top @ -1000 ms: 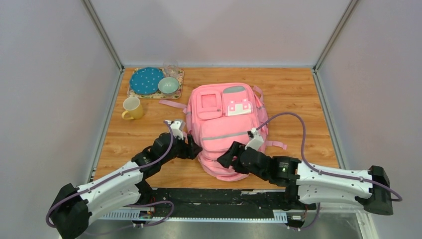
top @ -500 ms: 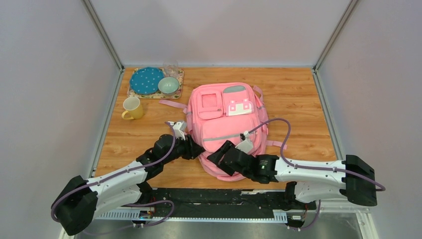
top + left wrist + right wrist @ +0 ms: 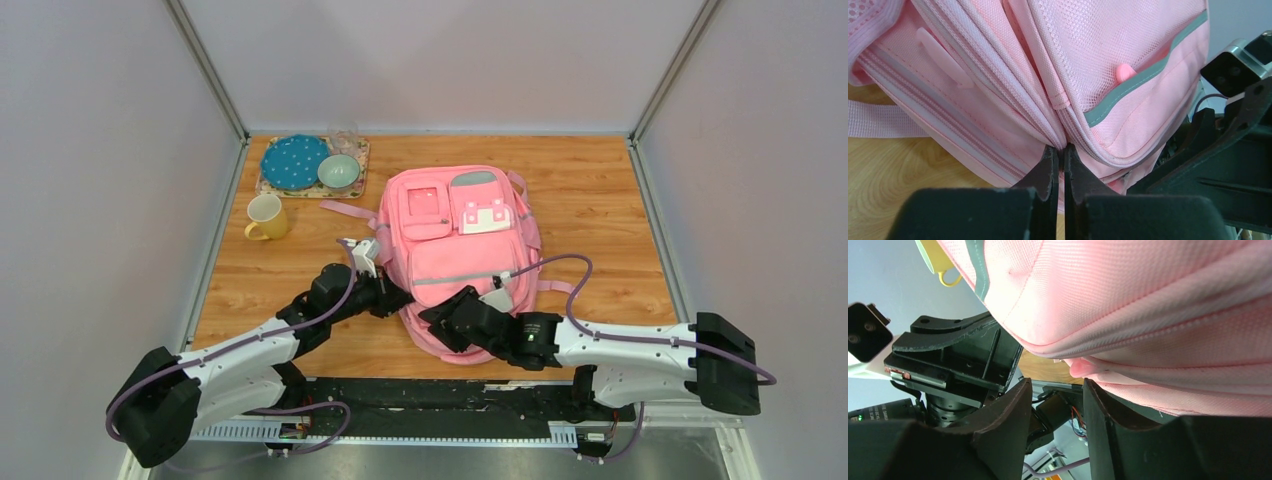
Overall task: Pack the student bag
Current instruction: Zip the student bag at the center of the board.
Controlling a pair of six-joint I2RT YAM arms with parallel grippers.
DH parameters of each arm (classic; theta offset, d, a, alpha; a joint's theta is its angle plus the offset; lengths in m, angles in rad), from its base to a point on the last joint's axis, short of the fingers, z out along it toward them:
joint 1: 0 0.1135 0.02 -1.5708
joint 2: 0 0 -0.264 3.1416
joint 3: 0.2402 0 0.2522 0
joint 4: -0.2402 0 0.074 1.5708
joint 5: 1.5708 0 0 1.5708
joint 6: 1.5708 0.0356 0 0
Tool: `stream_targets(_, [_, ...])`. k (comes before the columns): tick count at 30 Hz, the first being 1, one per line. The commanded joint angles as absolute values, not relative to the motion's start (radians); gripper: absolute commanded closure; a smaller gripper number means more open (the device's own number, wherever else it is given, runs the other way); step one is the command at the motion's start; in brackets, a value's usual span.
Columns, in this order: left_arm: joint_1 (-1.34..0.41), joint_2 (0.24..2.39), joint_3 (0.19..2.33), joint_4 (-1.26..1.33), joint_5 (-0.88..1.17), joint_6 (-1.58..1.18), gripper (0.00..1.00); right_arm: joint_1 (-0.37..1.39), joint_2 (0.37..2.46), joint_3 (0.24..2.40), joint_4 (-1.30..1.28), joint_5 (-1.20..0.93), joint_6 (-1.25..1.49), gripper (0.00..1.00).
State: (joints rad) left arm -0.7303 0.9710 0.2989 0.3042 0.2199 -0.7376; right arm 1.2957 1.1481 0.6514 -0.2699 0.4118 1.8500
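The student bag (image 3: 455, 240), a pink backpack with grey strips, lies flat in the middle of the table. My left gripper (image 3: 398, 297) is at its near left edge. In the left wrist view that gripper (image 3: 1058, 148) is shut, its tips pinched into the seam fold between two zip compartments of the student bag (image 3: 1128, 65). My right gripper (image 3: 432, 322) is at the bag's near left corner, low against its side. In the right wrist view it (image 3: 1055, 387) stands partly open with nothing between the fingers; one finger (image 3: 1098, 405) is beside the bag's edge, close to a small pink tab (image 3: 1080, 367).
A yellow mug (image 3: 265, 217) stands left of the bag. Behind it a tray (image 3: 360, 150) holds a blue dotted plate (image 3: 294, 162), a green bowl (image 3: 339, 172) and a clear glass (image 3: 343, 135). A loose pink strap (image 3: 345, 210) trails toward the mug. Both grippers sit close together.
My left jaws have closed on the bag's seam. The right gripper has slid left along the bag's near edge and its jaws have narrowed.
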Motion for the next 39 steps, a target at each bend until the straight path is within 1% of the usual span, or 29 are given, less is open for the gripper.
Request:
stream_targets(1, [-0.733,0.966,0.362,0.428,0.339,-0.698,1.0,1.304,1.126,0.626,-0.299,0.449,1.988,0.56])
stream_targets(5, [-0.735,0.96,0.365,0.426,0.36,-0.699,1.0,1.304,1.152,0.675,-0.356,0.471,1.948,0.57])
stream_targets(9, [-0.733,0.957,0.371,0.4,0.354,-0.706,1.0,1.315,1.215,0.779,-0.53,0.518,1.916,0.58])
stream_targets(11, [-0.733,0.959,0.374,0.394,0.351,-0.713,1.0,1.335,1.245,0.791,-0.545,0.532,1.91,0.58])
stream_targets(14, [-0.735,0.966,0.383,0.385,0.353,-0.719,1.0,1.362,1.269,0.805,-0.56,0.563,1.916,0.58])
stream_targets(18, [-0.735,0.974,0.388,0.385,0.357,-0.723,1.0,1.404,1.318,0.871,-0.726,0.647,1.983,0.6])
stream_targets(23, [-0.733,0.974,0.388,0.393,0.377,-0.735,1.0,1.404,1.359,0.858,-0.727,0.716,2.031,0.62])
stream_targets(27, [-0.735,0.971,0.387,0.396,0.394,-0.744,1.0,1.404,1.399,0.89,-0.761,0.761,2.057,0.65])
stream_targets(31, [-0.735,0.963,0.379,0.396,0.403,-0.749,1.0,1.397,1.416,0.914,-0.764,0.816,2.048,0.6])
stream_targets(32, [-0.735,0.963,0.377,0.394,0.405,-0.752,1.0,1.396,1.408,0.916,-0.767,0.822,2.051,0.58])
stream_targets(33, [-0.733,0.96,0.374,0.394,0.405,-0.752,1.0,1.396,1.402,0.914,-0.758,0.833,2.045,0.53])
stream_targets(36, [-0.733,0.954,0.362,0.394,0.403,-0.756,1.0,1.396,1.375,0.916,-0.746,0.851,2.002,0.48])
stream_targets(39, [-0.735,0.953,0.351,0.408,0.405,-0.771,1.0,1.396,1.371,0.913,-0.736,0.865,2.002,0.48])
